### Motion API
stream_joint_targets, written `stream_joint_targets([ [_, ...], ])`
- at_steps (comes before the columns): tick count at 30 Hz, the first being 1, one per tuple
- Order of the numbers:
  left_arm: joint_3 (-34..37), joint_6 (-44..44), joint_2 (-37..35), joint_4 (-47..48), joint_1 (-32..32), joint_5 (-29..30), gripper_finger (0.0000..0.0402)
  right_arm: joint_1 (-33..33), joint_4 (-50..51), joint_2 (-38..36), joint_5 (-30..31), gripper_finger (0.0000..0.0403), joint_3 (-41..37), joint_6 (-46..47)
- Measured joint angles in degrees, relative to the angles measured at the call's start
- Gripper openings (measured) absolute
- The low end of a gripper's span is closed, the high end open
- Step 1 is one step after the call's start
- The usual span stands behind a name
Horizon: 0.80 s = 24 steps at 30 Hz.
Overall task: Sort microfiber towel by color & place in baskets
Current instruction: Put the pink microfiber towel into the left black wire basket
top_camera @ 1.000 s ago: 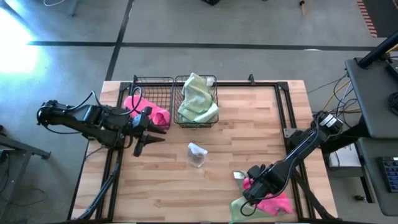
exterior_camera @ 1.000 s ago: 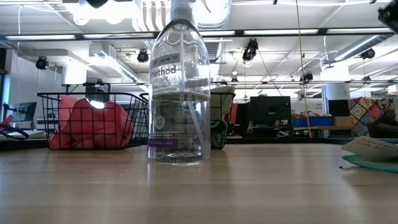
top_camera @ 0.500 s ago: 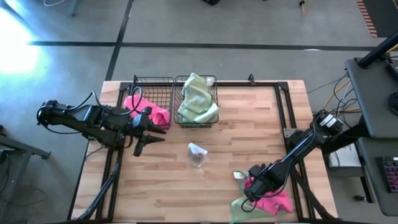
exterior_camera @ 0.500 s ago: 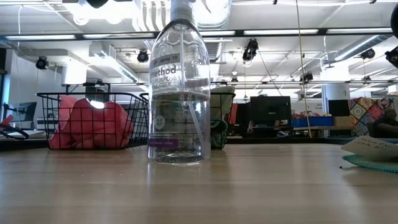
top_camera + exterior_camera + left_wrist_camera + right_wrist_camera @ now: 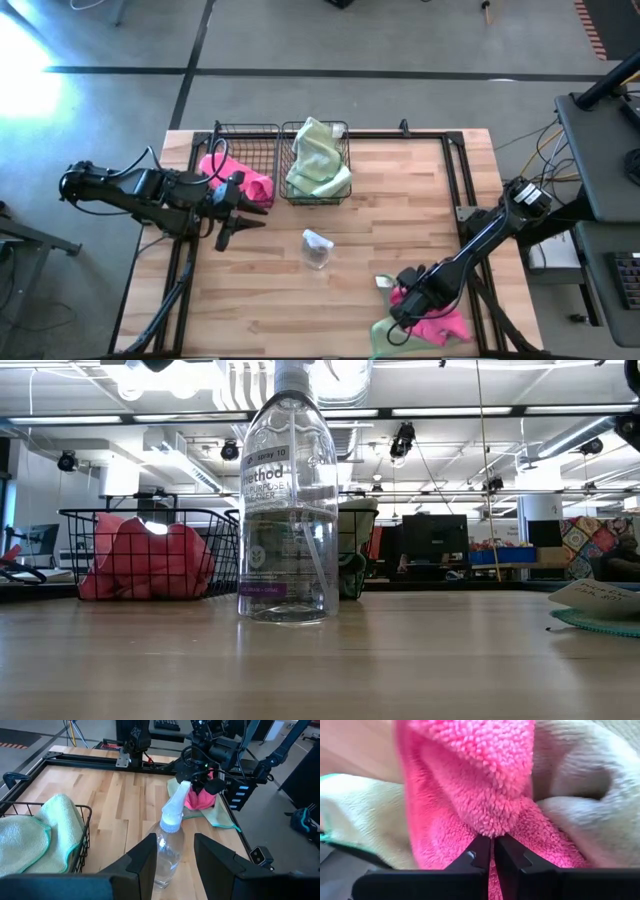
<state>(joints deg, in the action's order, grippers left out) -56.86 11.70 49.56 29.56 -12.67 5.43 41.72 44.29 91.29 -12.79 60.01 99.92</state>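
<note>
Pink towel (image 5: 485, 795) pinched in right gripper (image 5: 492, 851), atop green towel (image 5: 360, 820) at table's near right corner. Basket with pink towel (image 5: 243, 150) far left; left gripper (image 5: 240, 222) spread beside it.

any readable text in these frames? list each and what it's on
"method" – brand on the clear spray bottle, low view.
Neck tag on the bottle, above the brand: seems to read "spray 10", not sure.
Smaller lines under "method" and the purple strip near the base: too small to read.
White card at the table's right edge, low view: handwriting, unreadable.
No readable text in the high view or either wrist view.
</note>
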Motion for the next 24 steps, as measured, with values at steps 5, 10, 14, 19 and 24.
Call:
stream_joint_targets([
  [5,0.0,0.0,0.0,-0.1,0.0,0.0,0.0116,-0.2,0.1,0.0,2.5,0.001,2.9,-2.4],
  [10,0.0,0.0,0.0,-0.4,0.0,0.0,0.0116,-1.3,0.9,0.0,6.6,0.001,7.4,-6.3],
  [14,0.0,0.0,0.0,-0.5,0.0,0.0,0.0116,-2.7,2.3,0.0,11.5,0.0009,11.5,-9.8],
  [19,0.0,0.1,0.0,-0.5,0.0,0.0,0.0116,-5.2,6.1,0.0,18.2,0.0009,17.5,-16.3],
  [24,0.0,0.9,0.0,-0.4,0.0,0.0,0.0116,-9.2,8.5,0.0,26.8,0.0009,23.5,-25.7],
])
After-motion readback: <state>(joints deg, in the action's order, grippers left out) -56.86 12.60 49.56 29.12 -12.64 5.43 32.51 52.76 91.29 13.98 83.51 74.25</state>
